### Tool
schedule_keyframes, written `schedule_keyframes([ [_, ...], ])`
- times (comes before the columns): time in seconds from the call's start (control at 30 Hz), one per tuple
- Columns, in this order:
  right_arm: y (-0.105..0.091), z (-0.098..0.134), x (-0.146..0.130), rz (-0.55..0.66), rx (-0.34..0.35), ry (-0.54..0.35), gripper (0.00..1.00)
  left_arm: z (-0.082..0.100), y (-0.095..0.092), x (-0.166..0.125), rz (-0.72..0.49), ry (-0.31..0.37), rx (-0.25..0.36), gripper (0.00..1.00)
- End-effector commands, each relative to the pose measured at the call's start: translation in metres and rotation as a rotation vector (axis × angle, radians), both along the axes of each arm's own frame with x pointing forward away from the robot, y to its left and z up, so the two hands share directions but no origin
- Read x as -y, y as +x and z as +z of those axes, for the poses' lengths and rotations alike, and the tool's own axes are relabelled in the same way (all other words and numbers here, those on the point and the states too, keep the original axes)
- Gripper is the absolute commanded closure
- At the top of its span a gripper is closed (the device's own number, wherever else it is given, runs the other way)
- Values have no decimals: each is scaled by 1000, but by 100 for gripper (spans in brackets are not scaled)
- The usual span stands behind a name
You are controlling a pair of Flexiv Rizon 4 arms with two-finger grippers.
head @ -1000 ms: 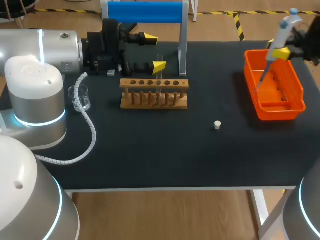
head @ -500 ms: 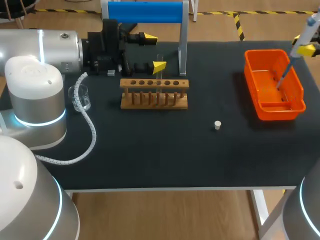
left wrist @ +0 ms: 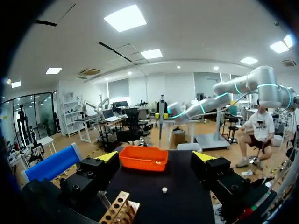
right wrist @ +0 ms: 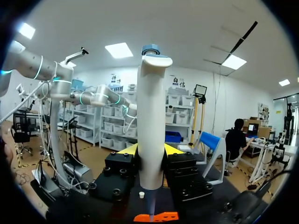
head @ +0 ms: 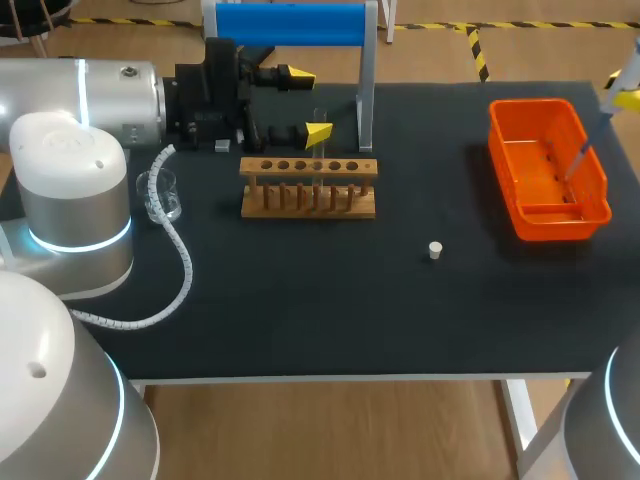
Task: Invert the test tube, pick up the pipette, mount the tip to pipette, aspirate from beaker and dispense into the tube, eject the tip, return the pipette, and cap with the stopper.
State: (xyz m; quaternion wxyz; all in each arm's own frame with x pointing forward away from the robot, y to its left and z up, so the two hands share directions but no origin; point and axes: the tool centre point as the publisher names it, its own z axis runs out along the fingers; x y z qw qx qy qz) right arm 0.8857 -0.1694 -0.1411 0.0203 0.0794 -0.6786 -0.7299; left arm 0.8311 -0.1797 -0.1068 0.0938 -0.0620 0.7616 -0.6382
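My right gripper [right wrist: 152, 151] is shut on the white pipette [right wrist: 152, 126], which stands upright between its yellow tips. In the head view the pipette [head: 622, 85] is at the right edge, its thin lower end over the right side of the orange tray [head: 505, 190]. A clear test tube [head: 320, 135] stands upright in the wooden rack [head: 308, 187]. My left gripper [head: 308, 103] hovers open just behind the rack, its near fingertip beside the tube. A small white stopper [head: 435, 250] lies on the mat, and a glass beaker [head: 160, 195] sits at the left.
A blue-topped stand [head: 290, 25] with a metal post rises behind the rack. A white coiled cable [head: 175, 250] trails over the mat by the beaker. From my left wrist, the orange tray [left wrist: 143, 164], the stopper [left wrist: 164, 190] and the rack [left wrist: 119, 210] lie ahead.
My right arm has carried the pipette to the right, from the tray's far left corner to its right side. The left arm has not moved.
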Motion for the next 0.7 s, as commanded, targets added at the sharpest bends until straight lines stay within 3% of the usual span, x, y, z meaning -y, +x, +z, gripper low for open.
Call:
schedule_keyframes([
  [0.03,12,-9,10,46,-1,2,100,-1,0,1,4,-4,2,0],
  [0.7,24,-35,12,35,-23,-26,100,-1,0,1,4,-4,2,0],
])
